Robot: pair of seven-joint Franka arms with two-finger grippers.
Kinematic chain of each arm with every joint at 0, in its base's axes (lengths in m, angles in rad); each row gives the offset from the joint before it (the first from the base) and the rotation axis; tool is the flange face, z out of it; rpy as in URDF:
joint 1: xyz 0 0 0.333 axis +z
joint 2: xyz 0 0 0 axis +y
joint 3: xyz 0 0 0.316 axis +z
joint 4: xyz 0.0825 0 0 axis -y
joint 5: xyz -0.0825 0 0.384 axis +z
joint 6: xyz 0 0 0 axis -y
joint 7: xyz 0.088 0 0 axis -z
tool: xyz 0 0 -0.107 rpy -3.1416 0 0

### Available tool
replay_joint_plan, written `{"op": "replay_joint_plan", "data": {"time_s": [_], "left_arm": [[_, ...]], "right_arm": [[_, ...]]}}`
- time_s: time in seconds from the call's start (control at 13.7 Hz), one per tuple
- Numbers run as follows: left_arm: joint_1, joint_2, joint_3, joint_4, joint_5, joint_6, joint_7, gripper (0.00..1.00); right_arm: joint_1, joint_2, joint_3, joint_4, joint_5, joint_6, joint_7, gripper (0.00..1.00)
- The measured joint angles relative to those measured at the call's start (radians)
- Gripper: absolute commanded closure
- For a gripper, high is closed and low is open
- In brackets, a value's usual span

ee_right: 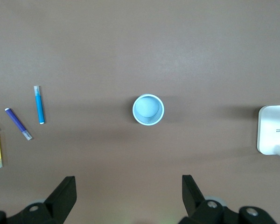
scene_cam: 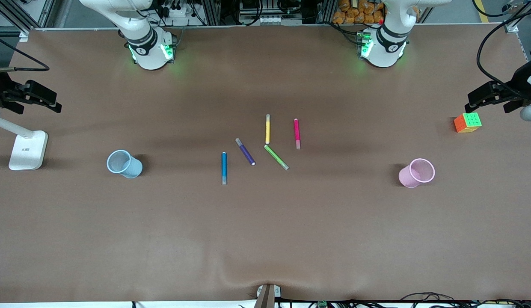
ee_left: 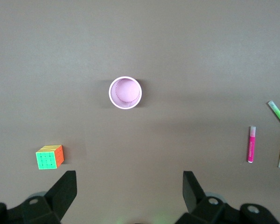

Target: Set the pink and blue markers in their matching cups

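The pink marker (scene_cam: pixel 297 133) and the blue marker (scene_cam: pixel 224 167) lie flat mid-table among other markers. The blue marker is nearer the front camera. The light blue cup (scene_cam: pixel 124 164) stands upright toward the right arm's end. The light pink cup (scene_cam: pixel 416 172) stands upright toward the left arm's end. Both look empty. My left gripper (ee_left: pixel 129 179) is open and empty, high over the table by the pink cup (ee_left: pixel 125 92); the pink marker (ee_left: pixel 251 144) shows off to one side. My right gripper (ee_right: pixel 129 184) is open and empty, high over the table by the blue cup (ee_right: pixel 148 109); the blue marker (ee_right: pixel 39 104) shows too.
A dark purple marker (scene_cam: pixel 245 151), a yellow marker (scene_cam: pixel 268 128) and a green marker (scene_cam: pixel 276 157) lie between the two task markers. A colour cube (scene_cam: pixel 467 122) sits near the left arm's end. A white stand base (scene_cam: pixel 28 149) sits at the right arm's end.
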Motion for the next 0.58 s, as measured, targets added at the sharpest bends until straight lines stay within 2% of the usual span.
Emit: {"op": "replay_joint_plan", "data": {"time_s": [0.58], "left_arm": [[0.0, 0.017, 0.0, -0.003, 0.0, -0.002, 0.0, 0.0]], "right_arm": [[-0.003, 0.0, -0.001, 0.0, 0.0, 0.002, 0.0, 0.0]]}}
